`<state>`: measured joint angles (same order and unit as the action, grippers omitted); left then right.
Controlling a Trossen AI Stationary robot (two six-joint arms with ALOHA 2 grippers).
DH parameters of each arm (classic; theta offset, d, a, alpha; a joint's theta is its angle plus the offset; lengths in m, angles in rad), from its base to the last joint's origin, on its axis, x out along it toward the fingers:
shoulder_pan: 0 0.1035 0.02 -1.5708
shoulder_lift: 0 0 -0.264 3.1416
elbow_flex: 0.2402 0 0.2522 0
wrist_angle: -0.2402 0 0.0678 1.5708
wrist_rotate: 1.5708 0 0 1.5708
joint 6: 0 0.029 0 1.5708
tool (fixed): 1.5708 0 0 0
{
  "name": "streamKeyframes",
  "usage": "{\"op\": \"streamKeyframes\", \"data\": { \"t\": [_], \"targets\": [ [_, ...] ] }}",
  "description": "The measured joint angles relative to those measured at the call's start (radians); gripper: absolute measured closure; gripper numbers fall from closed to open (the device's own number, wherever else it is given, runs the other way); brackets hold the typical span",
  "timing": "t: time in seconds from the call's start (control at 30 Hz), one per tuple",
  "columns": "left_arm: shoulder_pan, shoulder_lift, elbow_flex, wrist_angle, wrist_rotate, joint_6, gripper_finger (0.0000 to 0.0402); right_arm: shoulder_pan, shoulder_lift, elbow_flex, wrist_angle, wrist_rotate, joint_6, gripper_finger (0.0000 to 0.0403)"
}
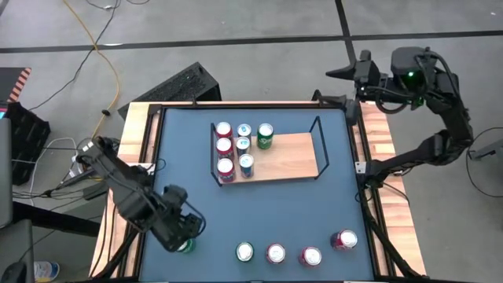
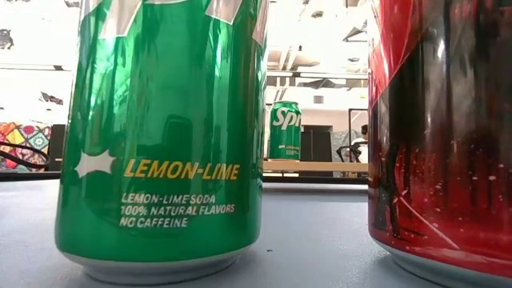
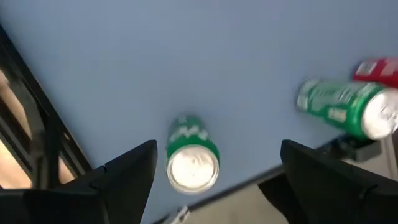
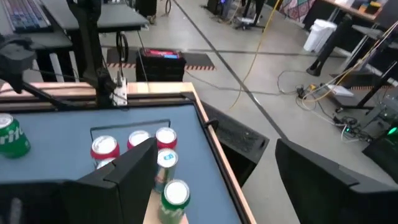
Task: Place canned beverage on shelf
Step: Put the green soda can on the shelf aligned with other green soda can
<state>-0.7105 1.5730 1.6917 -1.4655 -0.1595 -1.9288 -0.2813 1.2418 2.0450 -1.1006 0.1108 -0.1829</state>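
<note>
- High view: the left gripper (image 1: pixel 182 236) is positioned directly over a green can (image 1: pixel 185 246) at the near-left end of the can row, well apart from the shelf (image 1: pixel 287 155). Jaws are seen spread wide, nothing held. Only a sliver of the can is visible under the gripper.
- High view: three cans of the row are seen close together between the green can and the table's near-right corner, a fourth red can (image 1: pixel 344 240) a bit apart and farther back. The shelf's left end is already filled with seven upright cans; its right half is bare wood.
- High view: the right gripper (image 1: pixel 343 73) is parked beyond the shelf's far-right corner, off the table edge, open and empty.
- Low view: neither gripper is seen. A green lemon-lime can (image 2: pixel 160 136) and a red can (image 2: pixel 440 136) fill the frame; a further green can (image 2: pixel 284 130) is seen upright on the shelf board behind.
- Left wrist view: the target can (image 3: pixel 192 157) is seen top-on between the two open fingers (image 3: pixel 127 174), untouched. Long axis vertical, lid up, so it is stood upright. A neighbouring green can (image 3: pixel 348 107) is near one finger.
- Right wrist view: the shelf's cans are seen past open, empty fingers (image 4: pixel 134 165).
- Step in hand, judged: descent onto the can. The can looks off-centre toward one finger; it should be centred first, the can gripped mid-body, and the neighbouring can kept clear of the outer finger.
</note>
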Motion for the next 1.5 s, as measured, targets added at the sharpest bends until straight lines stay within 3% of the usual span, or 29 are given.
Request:
{"op": "streamKeyframes", "data": {
  "t": [0.3, 0.67, 1.5],
  "targets": [
    [-0.065, 0.0, -0.131, 0.182, 0.048, -0.041, 0.0077, 0.0, 0.038, -0.001, -0.048, -0.004, -0.005, 0.0085],
    [-0.082, 0.114, -0.13, 0.224, 0.164, 0.069, 0.0077, 0.006, 0.05, -0.001, -0.055, -0.008, -0.008, 0.0085],
    [-0.073, 0.18, -0.13, 0.16, 0.238, 0.135, 0.0077, 0.006, 0.05, -0.001, -0.1, -0.008, -0.035, 0.0085]
  ]
}}
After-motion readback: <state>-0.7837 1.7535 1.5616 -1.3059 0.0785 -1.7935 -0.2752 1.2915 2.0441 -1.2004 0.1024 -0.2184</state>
